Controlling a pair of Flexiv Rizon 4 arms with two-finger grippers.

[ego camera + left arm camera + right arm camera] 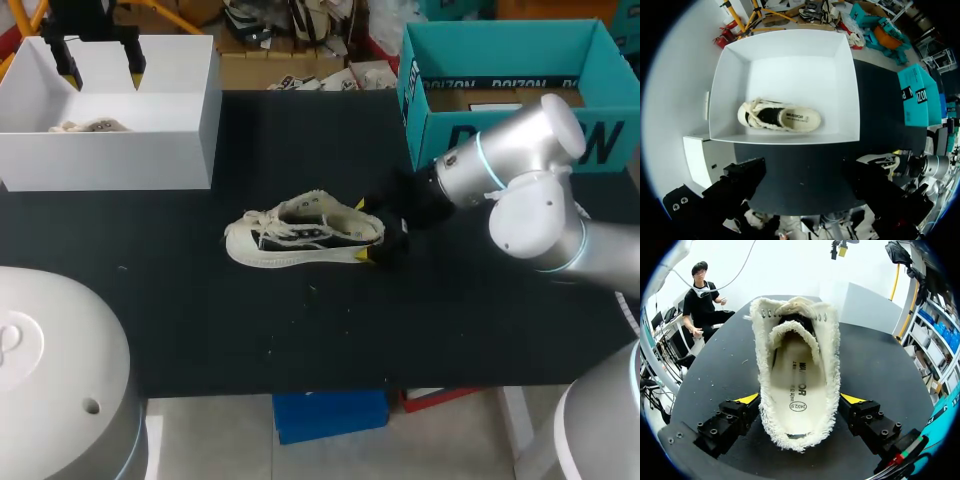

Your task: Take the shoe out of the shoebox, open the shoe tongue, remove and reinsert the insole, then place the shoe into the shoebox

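The cream-and-black fringed canvas shoe [300, 233] is lying at the centre of the black table [200, 320], and the right gripper [362, 230] is squeezing its heel from both sides. The left gripper [807, 180] is hovering with its fingers wide apart above the white cardboard shoebox [785, 42] in the upper left, which is holding a second shoe [780, 117].

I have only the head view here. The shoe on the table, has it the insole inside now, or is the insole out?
Observer: The right wrist view looks straight into the shoe, and the insole lies flat inside it.
Operator: Does the right gripper hold the shoe?
Observer: Yes. The right gripper has its two yellow tips against the heel, one on each side.
Operator: What lies in the white box?
Observer: In the left wrist view a second shoe lies in the white box, its opening facing up.
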